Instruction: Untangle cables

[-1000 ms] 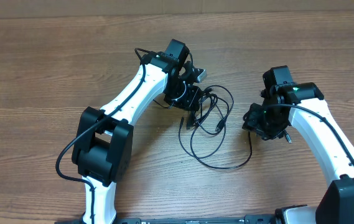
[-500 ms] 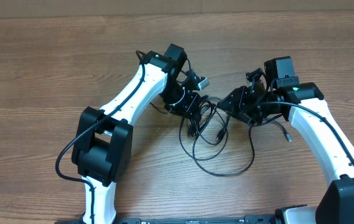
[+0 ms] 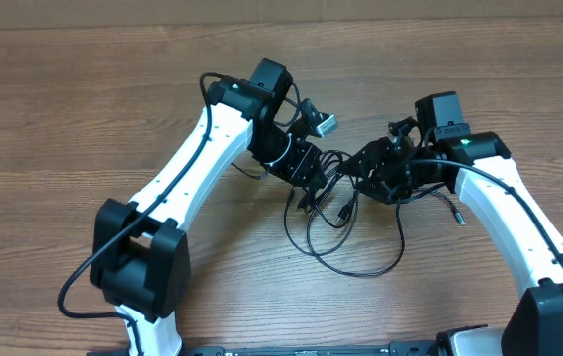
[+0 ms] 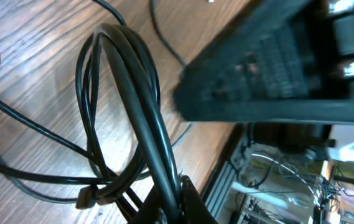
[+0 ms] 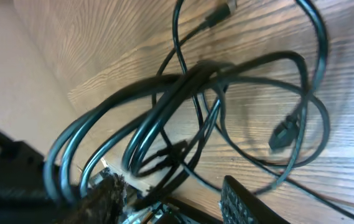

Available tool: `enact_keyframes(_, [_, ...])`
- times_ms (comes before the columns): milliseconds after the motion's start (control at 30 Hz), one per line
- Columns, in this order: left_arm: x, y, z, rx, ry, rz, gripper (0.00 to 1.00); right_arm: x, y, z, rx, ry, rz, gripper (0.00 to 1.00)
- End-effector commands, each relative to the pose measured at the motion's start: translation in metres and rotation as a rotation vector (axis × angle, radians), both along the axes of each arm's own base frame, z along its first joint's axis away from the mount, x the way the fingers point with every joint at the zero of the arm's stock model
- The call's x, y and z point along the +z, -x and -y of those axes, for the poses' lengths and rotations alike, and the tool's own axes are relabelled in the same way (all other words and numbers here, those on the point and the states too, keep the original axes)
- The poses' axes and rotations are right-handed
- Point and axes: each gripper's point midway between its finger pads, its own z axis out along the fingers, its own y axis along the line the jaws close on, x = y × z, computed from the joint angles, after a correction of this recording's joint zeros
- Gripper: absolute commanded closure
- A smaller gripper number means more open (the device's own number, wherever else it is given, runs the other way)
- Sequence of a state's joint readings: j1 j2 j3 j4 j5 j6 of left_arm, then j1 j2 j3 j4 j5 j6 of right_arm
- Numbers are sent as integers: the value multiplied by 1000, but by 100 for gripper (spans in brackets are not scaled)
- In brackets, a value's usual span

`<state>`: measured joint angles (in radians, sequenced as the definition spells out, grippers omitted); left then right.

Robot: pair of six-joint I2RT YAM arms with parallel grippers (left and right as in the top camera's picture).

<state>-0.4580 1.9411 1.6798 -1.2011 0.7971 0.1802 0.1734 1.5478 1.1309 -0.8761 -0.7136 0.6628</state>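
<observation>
The left gripper [image 3: 309,178], at frame centre, is clamped on a bundle of thin black cables [image 4: 136,106]. Their loose loops spread over the wooden table [image 3: 83,119] at lower centre. Just to its right, the right gripper [image 3: 368,170] reaches the same bundle; whether it grips cannot be told.

Left arm [image 3: 184,166], right arm [image 3: 507,216]: white shells, black joints, black cable along each (green light, right wrist).
</observation>
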Motion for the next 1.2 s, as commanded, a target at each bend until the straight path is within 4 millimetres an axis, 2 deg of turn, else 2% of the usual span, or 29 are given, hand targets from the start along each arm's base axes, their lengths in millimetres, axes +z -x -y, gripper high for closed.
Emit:
enact_keyframes(0, [28,7,10,-36,117,13,96,6,-3,-6,-4,-19,0,52])
enact_keyframes(267, [42,23,17,-90,213,-35,96,6,-4,-6,-18,-24,-6,52])
enact_keyframes(400, [50,29,24,-113,262,-45,96,8,-7,-7,-22,-28,4,57])
enact_keyframes(667, [65,36,32,-140,360,-66,96,8,-8,-7,-38,-37,-9,59])
enact_keyframes(800, [65,37,33,-145,359,-66,96,17,-8,-15,-25,-99,-9,60])
enact_keyframes(900, [65,37,34,-148,361,-64,96,21,-10,-18,-16,-121,6,69])
enact_keyframes(1033, [64,37,34,-146,359,-63,96,20,-11,-17,-18,-115,9,94])
enact_keyframes(1167, [58,31,28,-131,323,-47,96,8,-9,-6,-50,-30,-13,96])
